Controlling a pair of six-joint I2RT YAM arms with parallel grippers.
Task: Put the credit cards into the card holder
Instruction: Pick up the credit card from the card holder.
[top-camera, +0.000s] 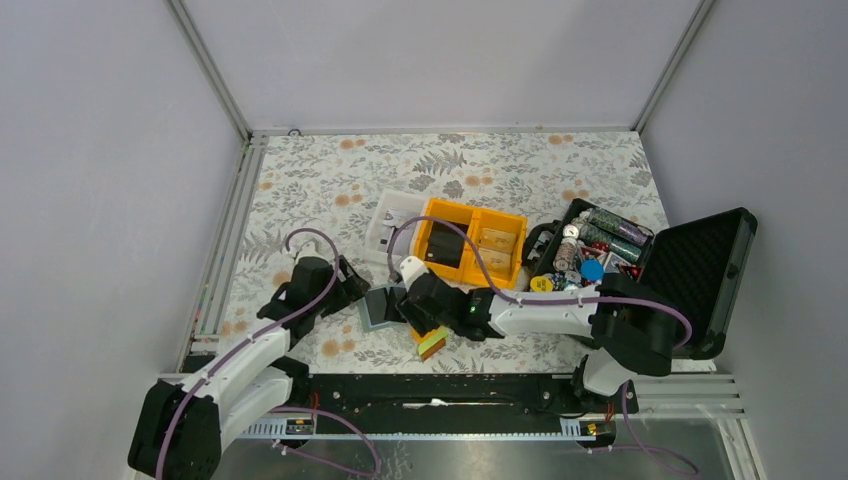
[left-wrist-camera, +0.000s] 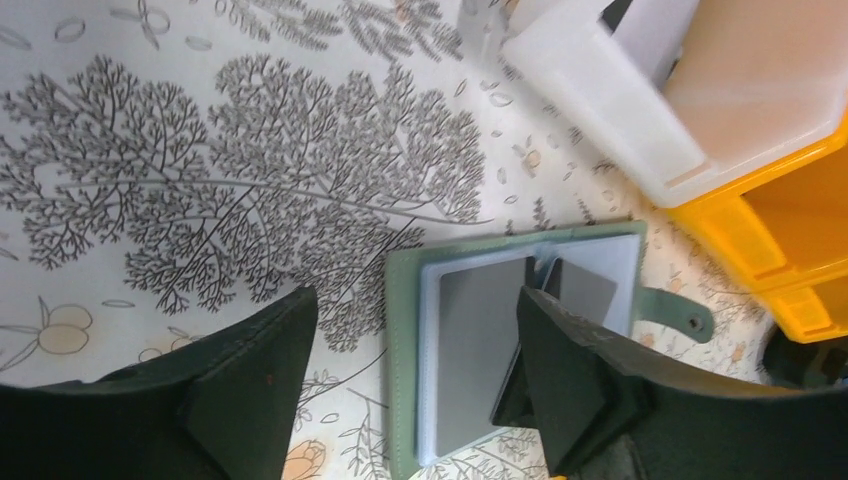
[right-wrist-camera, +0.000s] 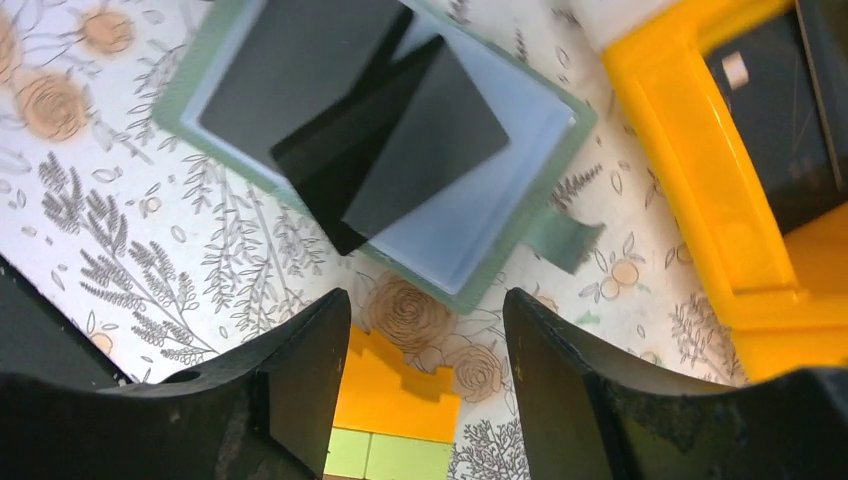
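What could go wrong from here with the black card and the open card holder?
The black card lies askew across the open card holder, seemingly not seated in a pocket; a nudge could slide it off.
One finger of the left jaws overlaps the holder in the left wrist view; pulling away could drag it.
The wedge block sits just under the open right jaws, which might bump it.

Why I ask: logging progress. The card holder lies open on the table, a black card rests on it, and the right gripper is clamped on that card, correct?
No: the right gripper is open, holding nothing. The black card lies loose on the open card holder, as the right wrist view shows.
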